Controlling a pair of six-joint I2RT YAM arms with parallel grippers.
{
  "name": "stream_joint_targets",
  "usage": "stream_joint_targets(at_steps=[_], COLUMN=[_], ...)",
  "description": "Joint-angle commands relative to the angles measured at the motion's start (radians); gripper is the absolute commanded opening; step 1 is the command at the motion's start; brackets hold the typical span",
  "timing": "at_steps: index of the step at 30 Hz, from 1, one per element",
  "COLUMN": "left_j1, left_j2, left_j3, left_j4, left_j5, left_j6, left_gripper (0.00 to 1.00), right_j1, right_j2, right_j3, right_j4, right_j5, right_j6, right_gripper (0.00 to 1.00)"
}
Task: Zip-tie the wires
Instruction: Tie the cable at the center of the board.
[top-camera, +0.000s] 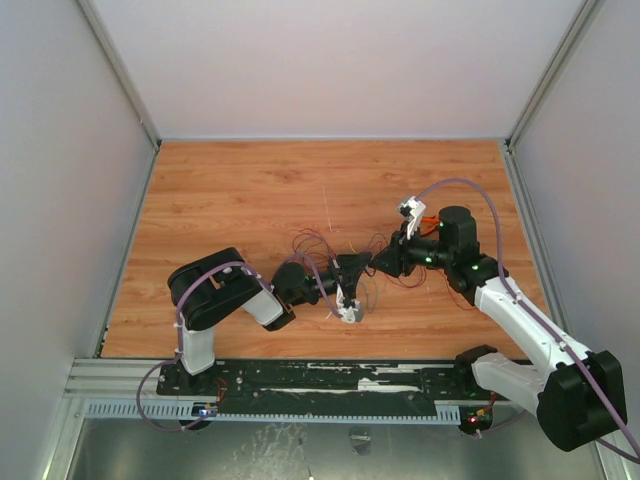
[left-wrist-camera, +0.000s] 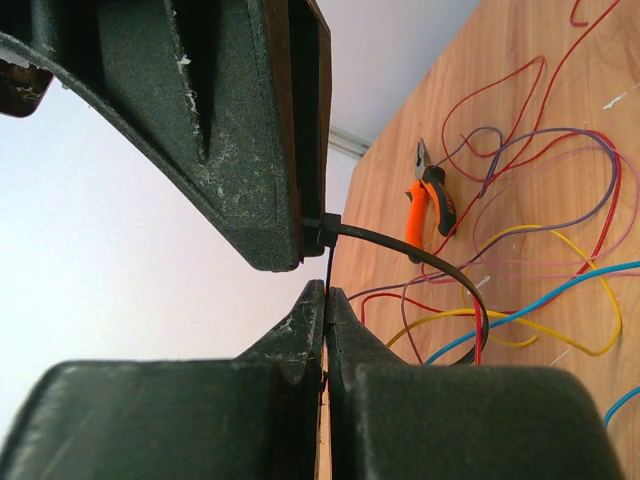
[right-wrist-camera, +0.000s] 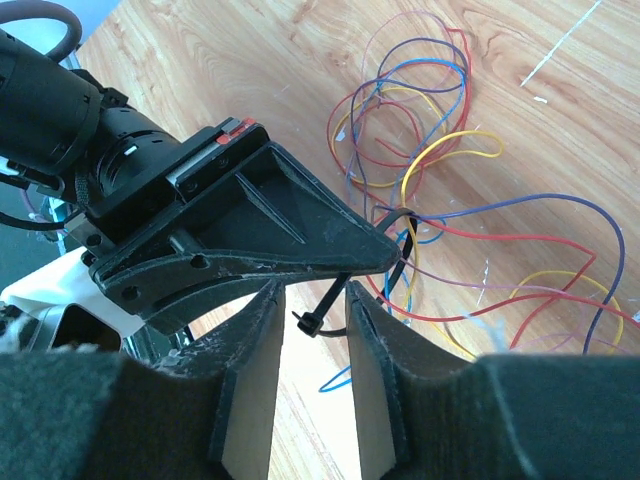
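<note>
While my left gripper is clamped on the zip tie round the wires, my right gripper is open.

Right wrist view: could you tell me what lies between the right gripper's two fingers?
One end of the thin black plastic zip tie lies there, as the right wrist view shows.

Bright even diffuse light, shadows soft and faint, top view sharp with slight bowing at edges, wrist views blown white in the background, close foreground dark and soft, wires crisp
</note>
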Motion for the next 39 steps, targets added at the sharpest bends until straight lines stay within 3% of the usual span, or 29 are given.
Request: stream_joint_targets(at_steps=[1, 9, 18, 26, 32, 39], left_j1=[0.008, 0.008, 0.008, 0.008, 0.008, 0.008], left_j2=[-0.001, 0.004, 0.005, 0.008, 0.01, 0.01], left_j3=[0.012, 0.014, 0.013, 0.014, 0.015, 0.012], left_j4=[0.054, 0.066, 0.076, 0.076, 0.078, 0.087], left_j5=[0.013, 0.009, 0.007, 0.007, 0.007, 0.003], left_j6=[-0.018, -0.027, -0.035, -0.035, -0.036, -0.042], left_gripper=[0.0, 0.0, 0.0, 0.0, 0.0, 0.0], right_j1=[0.012, 0.013, 0.014, 0.013, 0.015, 0.015], right_j2=[-0.015, -0.018, -0.019, -0.021, -0.021, -0.019], right_j3=[-0.013, -0.021, -0.021, -0.015, -0.015, -0.004], right_j4=[0.006, 0.01, 0.018, 0.038, 0.047, 0.079], right_j5=[0.013, 0.019, 0.025, 0.023, 0.02, 0.038], right_j6=[-0.001, 0.004, 0.011, 0.037, 0.053, 0.096], right_gripper=[0.32, 0.31, 0.22, 0.26, 0.0, 0.0])
